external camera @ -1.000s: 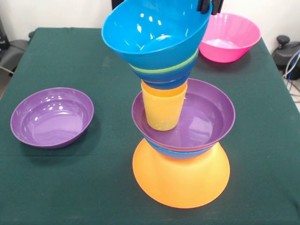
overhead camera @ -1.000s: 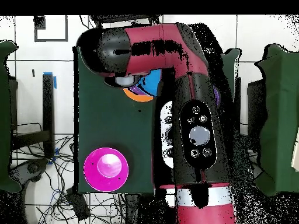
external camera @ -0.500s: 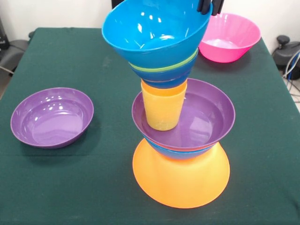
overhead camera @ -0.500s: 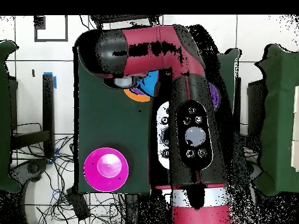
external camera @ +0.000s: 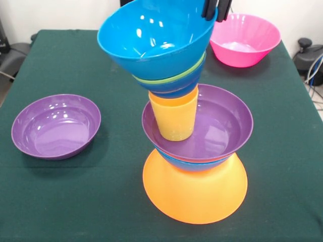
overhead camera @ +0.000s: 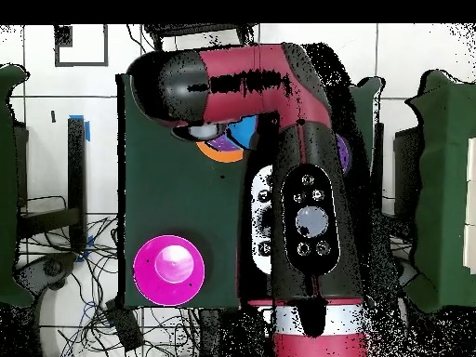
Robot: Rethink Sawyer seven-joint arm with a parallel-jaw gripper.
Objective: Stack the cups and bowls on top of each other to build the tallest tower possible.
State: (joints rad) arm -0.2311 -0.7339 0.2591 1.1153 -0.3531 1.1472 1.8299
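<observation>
Leaning to the left, the tower [external camera: 189, 131] on the green worktop [external camera: 75, 201] already counts seven or so pieces: an upturned yellow-orange bowl [external camera: 195, 194] as base, a blue bowl [external camera: 194, 162] and a shallow purple bowl [external camera: 222, 126] nested above it, a yellow cup [external camera: 174, 118] with an orange rim showing at its lip standing in the purple bowl, then a dark blue bowl [external camera: 174, 88], a thin green rim [external camera: 171, 78] and, tipped at a clear angle, the large bright blue bowl [external camera: 151, 38] on top. The end effector [external camera: 212, 9] shows only as dark tips at the far rim of that top bowl, seemingly pinching the rim, though the frame's edge cuts it off and the grip cannot be confirmed. From overhead the red and black arm [overhead camera: 297, 186] hides nearly all of the stack. Two pieces are left out: a second purple bowl [external camera: 55, 125] sits well apart at one side of the worktop, and the pink bowl [external camera: 247, 38] rests near a far corner. By the look of it the build is most of the way done, but the top bowl needs levelling before either remaining bowl goes on, and the slender cup is the likely weak point.
</observation>
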